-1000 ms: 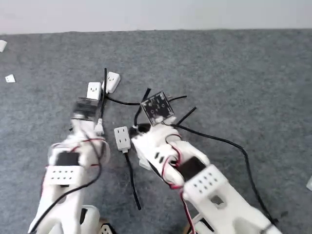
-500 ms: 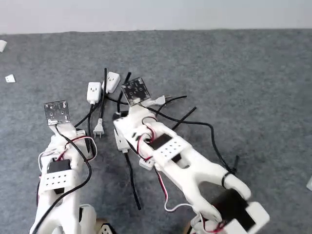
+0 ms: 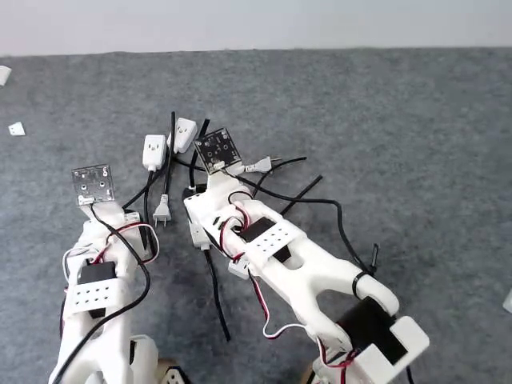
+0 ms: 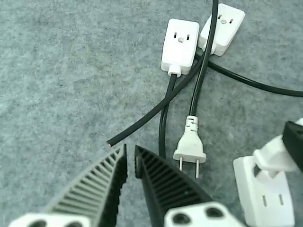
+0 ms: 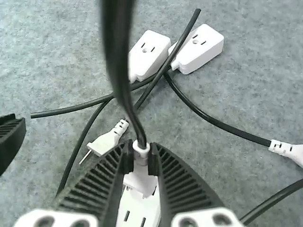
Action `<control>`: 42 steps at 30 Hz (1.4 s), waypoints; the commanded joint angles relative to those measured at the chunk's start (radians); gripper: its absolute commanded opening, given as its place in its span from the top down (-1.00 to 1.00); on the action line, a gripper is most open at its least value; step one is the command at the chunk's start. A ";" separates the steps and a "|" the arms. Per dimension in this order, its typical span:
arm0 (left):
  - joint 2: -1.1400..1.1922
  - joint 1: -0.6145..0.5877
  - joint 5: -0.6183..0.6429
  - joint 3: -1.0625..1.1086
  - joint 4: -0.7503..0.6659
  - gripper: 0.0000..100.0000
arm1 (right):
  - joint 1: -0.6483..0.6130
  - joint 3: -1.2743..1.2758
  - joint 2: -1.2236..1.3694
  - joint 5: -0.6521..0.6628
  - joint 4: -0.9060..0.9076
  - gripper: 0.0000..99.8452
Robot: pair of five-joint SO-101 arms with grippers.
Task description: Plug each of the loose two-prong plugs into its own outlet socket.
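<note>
My right gripper [image 5: 137,152] is shut on the neck of a white plug [image 5: 140,178] with a thick black cord. That plug stands right over a white outlet socket [image 5: 136,213], also seen under the right arm as the socket [image 3: 195,233]. Two more white sockets [image 5: 148,51] [image 5: 199,41] lie side by side farther out. A loose white two-prong plug [image 4: 190,147] lies on the carpet between the arms, prongs towards me. My left gripper [image 4: 130,155] hovers just short of it, jaws nearly together with nothing between them.
Black cords [image 3: 320,202] cross the grey carpet [image 3: 384,120] around the sockets. Another white plug [image 3: 258,166] lies to the right of the right arm. A cut cord end [image 4: 110,144] lies by the left fingertips. Small white pieces [image 3: 16,128] sit far left.
The right arm has reached forward and to the left over the near socket. The left arm has moved to the left, then held still.
</note>
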 commanded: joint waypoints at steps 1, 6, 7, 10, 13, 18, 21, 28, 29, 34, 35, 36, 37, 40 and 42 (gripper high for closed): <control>-0.018 0.000 0.005 -0.004 -0.023 0.95 | 0.001 -0.057 -0.010 0.021 -0.025 0.98; -0.018 0.000 0.005 -0.004 -0.023 0.95 | 0.013 -0.057 -0.008 0.055 -0.039 0.98; -0.018 0.000 0.005 -0.004 -0.023 0.95 | 0.018 -0.057 -0.007 0.058 -0.042 0.98; -0.018 0.000 0.005 -0.002 -0.023 0.95 | 0.024 -0.057 0.007 0.097 -0.047 0.98; -0.018 0.000 0.003 -0.002 -0.023 0.95 | 0.022 -0.064 0.033 0.110 -0.048 0.98; -0.018 0.000 0.003 -0.002 -0.023 0.95 | 0.024 -0.060 0.038 0.112 -0.047 0.98; -0.018 0.000 0.003 -0.002 -0.023 0.95 | 0.030 -0.038 0.030 0.112 -0.031 0.98; -0.018 0.000 0.003 -0.002 -0.023 0.95 | 0.005 0.086 -0.076 0.114 -0.030 0.98; -0.018 0.000 0.003 -0.002 -0.023 0.95 | 0.004 0.104 -0.090 0.114 -0.030 0.98; -0.017 0.000 0.003 -0.002 -0.023 0.95 | 0.005 0.158 -0.139 0.121 0.005 0.98; -0.017 0.000 0.003 -0.002 -0.023 0.95 | 0.004 0.160 -0.147 0.137 0.035 0.98; -0.017 -0.002 0.003 -0.002 -0.023 0.95 | 0.004 0.161 -0.153 0.147 0.064 0.98; -0.015 -0.002 0.003 -0.002 -0.023 0.95 | 0.002 0.161 -0.159 0.158 0.090 0.98; -0.014 0.000 0.003 -0.002 -0.023 0.95 | 0.004 0.161 -0.170 0.161 0.154 0.98; -0.014 0.000 0.003 -0.002 -0.023 0.95 | 0.004 0.161 -0.182 0.170 0.205 0.98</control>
